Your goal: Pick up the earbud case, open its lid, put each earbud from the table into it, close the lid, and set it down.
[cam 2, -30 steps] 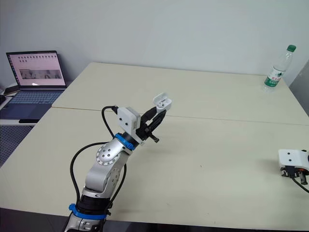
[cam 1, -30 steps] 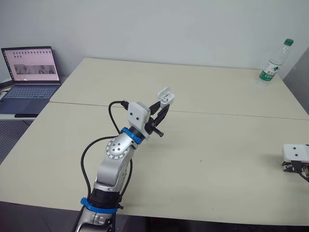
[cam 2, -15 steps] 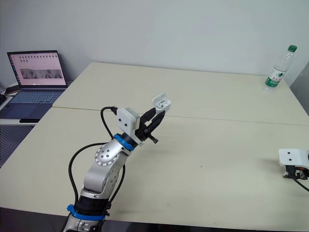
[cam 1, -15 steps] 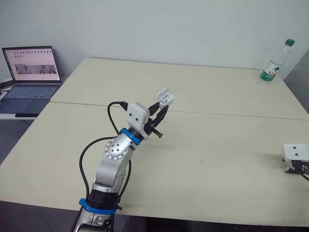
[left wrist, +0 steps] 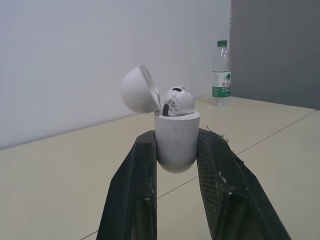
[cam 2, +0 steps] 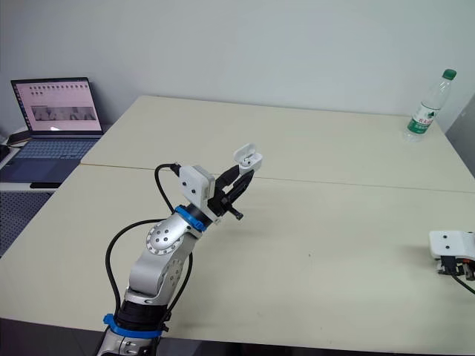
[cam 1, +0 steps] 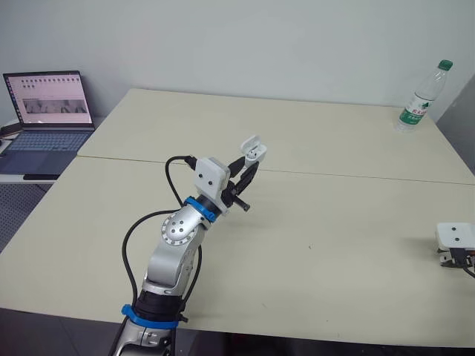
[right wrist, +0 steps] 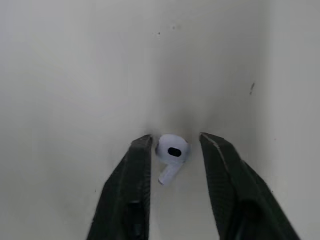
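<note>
Left wrist view showed the left gripper (left wrist: 176, 134) clamped on the earbud case (left wrist: 176, 147), one black finger pressed against each side of the white body; the case stood upright between the fingers and was held clear of the table (cam 1: 334, 222); the lid (left wrist: 137, 90) was hinged back and stood open; one earbud (left wrist: 177, 101) sat in the case, its rounded head projecting above the rim. In the left eye view, the left arm reached forward over the middle of the table with the case raised at its tip, near the seam between the two tabletops. In the right wrist view, the right gripper (right wrist: 176, 140) pointed down at the table with its fingers spread; the second earbud (right wrist: 172, 150) lay on the surface between the two fingertips; it appeared to rest just beside one fingertip, though contact could not be confirmed; a visible gap separated it from the other. In the eye views this gripper sat at the right edge of the table, well apart from the case. A water bottle (cam 1: 419, 96) stood upright at the far right corner; an open laptop (cam 1: 48, 111) stood on a lower surface beside the left edge.
</note>
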Robot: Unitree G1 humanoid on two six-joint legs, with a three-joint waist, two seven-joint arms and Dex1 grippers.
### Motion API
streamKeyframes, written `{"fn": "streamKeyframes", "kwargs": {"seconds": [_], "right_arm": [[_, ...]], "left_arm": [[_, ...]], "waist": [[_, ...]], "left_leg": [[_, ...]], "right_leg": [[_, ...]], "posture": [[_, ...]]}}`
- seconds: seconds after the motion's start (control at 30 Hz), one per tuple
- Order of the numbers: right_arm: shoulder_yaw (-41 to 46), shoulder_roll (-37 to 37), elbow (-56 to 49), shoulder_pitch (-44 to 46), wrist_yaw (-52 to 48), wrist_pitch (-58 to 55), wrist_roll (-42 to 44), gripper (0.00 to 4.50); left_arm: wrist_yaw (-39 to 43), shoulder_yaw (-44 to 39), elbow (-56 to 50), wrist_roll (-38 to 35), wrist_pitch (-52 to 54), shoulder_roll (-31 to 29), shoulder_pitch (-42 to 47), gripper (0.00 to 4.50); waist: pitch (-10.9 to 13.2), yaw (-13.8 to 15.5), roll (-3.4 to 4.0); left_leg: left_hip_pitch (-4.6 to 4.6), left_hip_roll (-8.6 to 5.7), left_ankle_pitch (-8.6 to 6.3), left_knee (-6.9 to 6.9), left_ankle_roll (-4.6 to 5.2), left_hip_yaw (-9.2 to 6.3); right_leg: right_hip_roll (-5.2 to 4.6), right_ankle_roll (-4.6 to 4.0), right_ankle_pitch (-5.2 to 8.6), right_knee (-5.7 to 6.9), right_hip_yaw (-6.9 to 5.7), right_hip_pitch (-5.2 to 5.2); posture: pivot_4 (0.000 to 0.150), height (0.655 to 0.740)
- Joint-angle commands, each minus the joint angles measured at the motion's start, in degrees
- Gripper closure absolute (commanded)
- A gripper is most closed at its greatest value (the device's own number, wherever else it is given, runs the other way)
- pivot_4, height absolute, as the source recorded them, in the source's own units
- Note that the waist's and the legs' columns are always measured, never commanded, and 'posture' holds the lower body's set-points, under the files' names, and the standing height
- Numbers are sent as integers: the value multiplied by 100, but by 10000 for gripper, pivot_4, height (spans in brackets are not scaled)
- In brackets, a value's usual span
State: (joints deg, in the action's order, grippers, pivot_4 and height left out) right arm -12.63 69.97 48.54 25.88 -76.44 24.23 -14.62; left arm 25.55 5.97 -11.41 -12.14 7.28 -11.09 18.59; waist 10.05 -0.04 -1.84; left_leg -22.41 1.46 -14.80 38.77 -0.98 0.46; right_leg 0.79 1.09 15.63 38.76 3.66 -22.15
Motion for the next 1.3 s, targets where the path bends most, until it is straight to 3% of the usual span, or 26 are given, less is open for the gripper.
{"fn": "streamKeyframes", "kwargs": {"seconds": [0.03,0.23,0.33,0.47,0.53,0.73,1.0,1.3], "right_arm": [[-68,2,66,-103,-1,-108,-112,40804],[51,-133,-182,-15,-190,-286,153,40781],[342,-566,-1143,55,-583,-1311,914,40781],[826,-1703,-2944,418,106,-3239,1743,40781],[1272,-2673,-3881,825,960,-4568,2541,40781],[2221,-4328,-5399,1671,2730,-6111,3953,40781],[2208,-4829,-6268,1615,3608,-6573,4538,40781],[1935,-4869,-6788,1140,3852,-6532,4718,40781]], "left_arm": [[-13,-7,-258,9,-66,11,94,37495],[11,12,-238,7,-86,18,94,37495],[40,33,-245,-22,-80,32,64,37495],[74,1,-266,-218,64,103,73,37495],[129,-2,-339,-378,210,140,91,37495],[339,-27,-559,-793,643,86,176,37495],[548,-50,-619,-1074,982,-13,341,37495],[622,-23,-592,-1161,1092,13,450,37495]], "waist": [[0,-2,-1],[-1,-4,-1],[1,-40,-3],[0,-287,-10],[5,-332,1],[12,-159,22],[9,-5,17],[9,-86,17]], "left_leg": [[3,0,0,0,0,4],[5,2,0,-1,0,4],[6,6,0,-1,0,2],[32,24,-1,-9,-1,5],[44,20,1,-38,-5,5],[4,13,7,-66,-17,-18],[-83,-13,6,-50,-13,-13],[-66,7,8,-54,-12,-10]], "right_leg": [[0,0,0,0,3,1],[1,0,0,0,4,2],[3,0,0,1,3,2],[21,-14,5,22,15,2],[22,-15,7,29,17,0],[22,-15,9,16,0,-29],[-10,-14,7,17,0,-108],[18,-15,8,26,3,-107]], "posture": [[1500,7400],[1500,7400],[1500,7400],[1500,7400],[1500,7400],[1500,7400],[1500,7400],[1500,7400]]}}
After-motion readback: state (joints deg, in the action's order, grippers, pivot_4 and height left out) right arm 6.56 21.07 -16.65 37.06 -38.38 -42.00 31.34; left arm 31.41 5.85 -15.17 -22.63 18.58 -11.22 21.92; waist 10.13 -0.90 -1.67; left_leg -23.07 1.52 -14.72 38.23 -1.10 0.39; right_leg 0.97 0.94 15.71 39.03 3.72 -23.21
